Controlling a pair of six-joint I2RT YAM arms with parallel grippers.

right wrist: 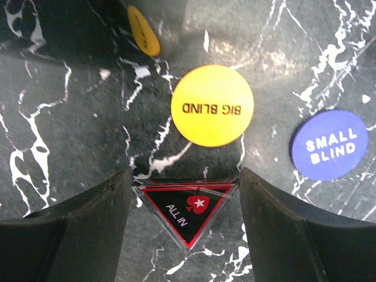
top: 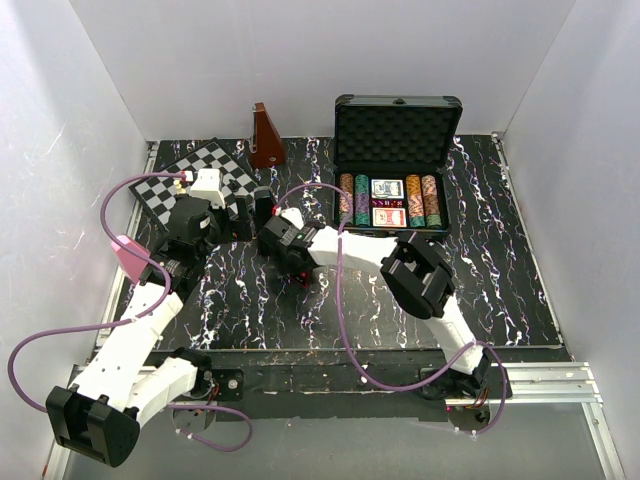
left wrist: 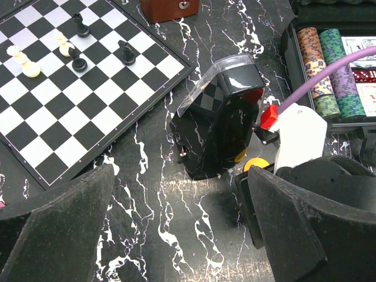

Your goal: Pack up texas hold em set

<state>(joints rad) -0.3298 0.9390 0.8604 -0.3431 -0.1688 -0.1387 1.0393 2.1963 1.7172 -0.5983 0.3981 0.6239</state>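
our right tool [right wrist: 185, 179] is closed on the side corners of the all in triangle [right wrist: 187, 214], low over the desk [right wrist: 70, 117], with the big blind button [right wrist: 211, 106] just beside it at 12 o'clock and the small blind button [right wrist: 329, 145] at 2 o'clock; our left tool [left wrist: 179, 176] hangs open, empty. the case [top: 397, 135] lies open, well apart at 2 o'clock seen from above. gripped by its corners only, we fear the triangle may pivot or pop free on the lift, or knock the big blind button.

you've got the black case [top: 397, 118] open at the back right — striped chip rows [top: 352, 198] flanking two card decks [top: 387, 200] inside. the left arm [top: 150, 310] and right arm [top: 430, 280] converge beside the chessboard [top: 165, 185], brown pyramid [top: 265, 140] just behind.
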